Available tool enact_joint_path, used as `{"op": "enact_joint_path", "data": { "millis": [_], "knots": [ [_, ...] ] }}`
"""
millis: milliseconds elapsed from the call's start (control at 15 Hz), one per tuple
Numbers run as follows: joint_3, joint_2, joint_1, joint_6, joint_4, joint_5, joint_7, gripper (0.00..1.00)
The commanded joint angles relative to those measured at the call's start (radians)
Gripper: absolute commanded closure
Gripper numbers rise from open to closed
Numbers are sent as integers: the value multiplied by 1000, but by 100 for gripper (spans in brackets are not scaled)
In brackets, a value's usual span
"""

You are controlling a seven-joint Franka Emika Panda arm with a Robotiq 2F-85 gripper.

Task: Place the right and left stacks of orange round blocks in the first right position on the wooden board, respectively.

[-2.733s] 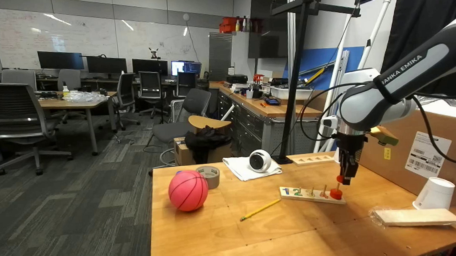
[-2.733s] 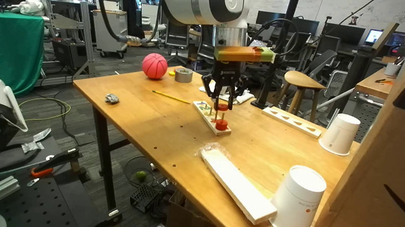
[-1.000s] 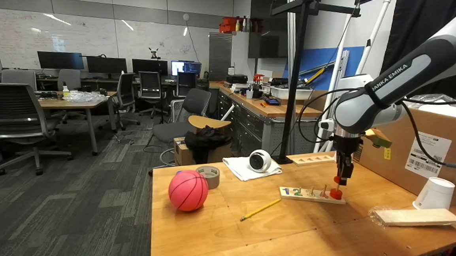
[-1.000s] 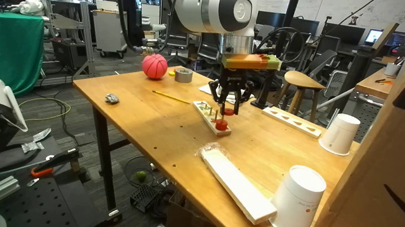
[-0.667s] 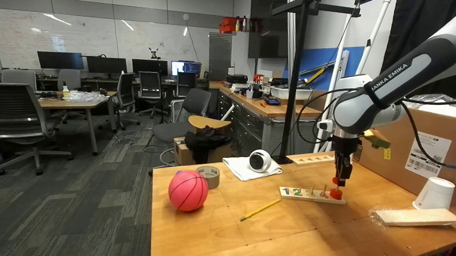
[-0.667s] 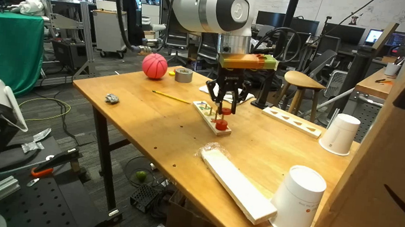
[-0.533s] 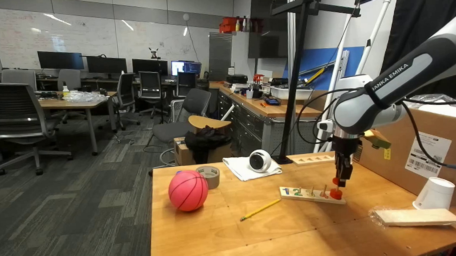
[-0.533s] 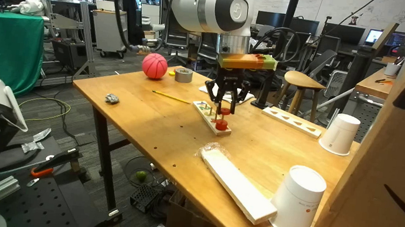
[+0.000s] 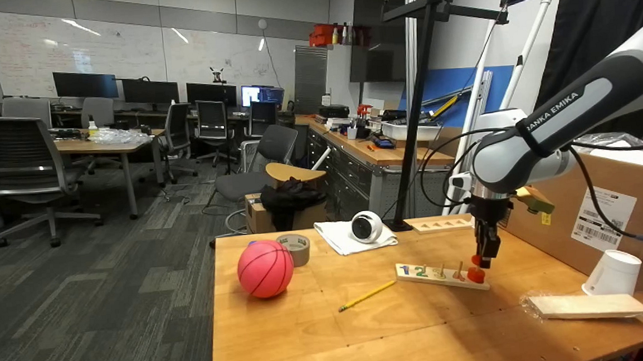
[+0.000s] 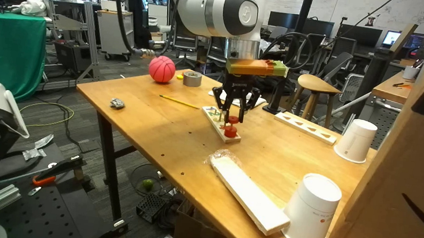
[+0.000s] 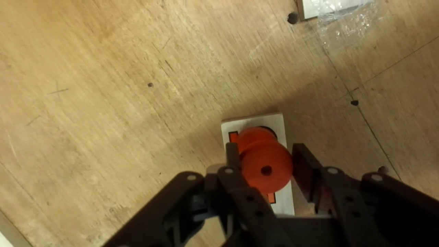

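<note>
The pale wooden board [image 9: 428, 279], with numbers and pegs, lies on the table and also shows in the other exterior view [image 10: 234, 140]. A short stack of red-orange round blocks [image 10: 230, 131] sits on its end peg, beyond the 4. My gripper [image 10: 233, 118] points down over that end and is shut on an upper orange round block [image 10: 232, 120]. In the wrist view the held block [image 11: 267, 168], with a dark centre hole, is between both fingers and partly covers the lower stack [image 11: 253, 135]. A gap with some peg shows between them; whether the peg tip is in the hole is hidden.
A pink ball [image 9: 265, 269], tape roll [image 9: 295, 250] and pencil [image 9: 366, 296] lie on the table. A cut-out wooden strip [image 10: 305, 128], white cups [image 10: 355, 140], a larger pale piece [image 10: 247, 193] and a cardboard box [image 10: 399, 174] stand around the board.
My gripper has shifted over the end peg and come down a little with the held block, now closer to the lower stack. The board has shifted very slightly. The gripper stays shut.
</note>
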Motion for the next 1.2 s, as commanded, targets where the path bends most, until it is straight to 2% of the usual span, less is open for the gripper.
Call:
{"op": "enact_joint_path", "data": {
  "millis": [0, 67, 133, 400, 533, 667, 733, 867, 1133],
  "knots": [
    [5, -22, -9, 23, -29, 14, -9, 83],
    [6, -21, -8, 21, -29, 16, -7, 33],
    [6, -22, -8, 21, -29, 16, -7, 32],
    [5, -57, -8, 33, -32, 12, -11, 3],
    [9, -88, -13, 34, -34, 32, -19, 0],
    [18, -124, -21, 17, -38, 131, 18, 0],
    [1, -62, -3, 16, -7, 70, 3, 0],
    [0, -90, -4, 12, -9, 110, 6, 0],
    [0, -97, -4, 12, -18, 114, 14, 0]
  ]
}}
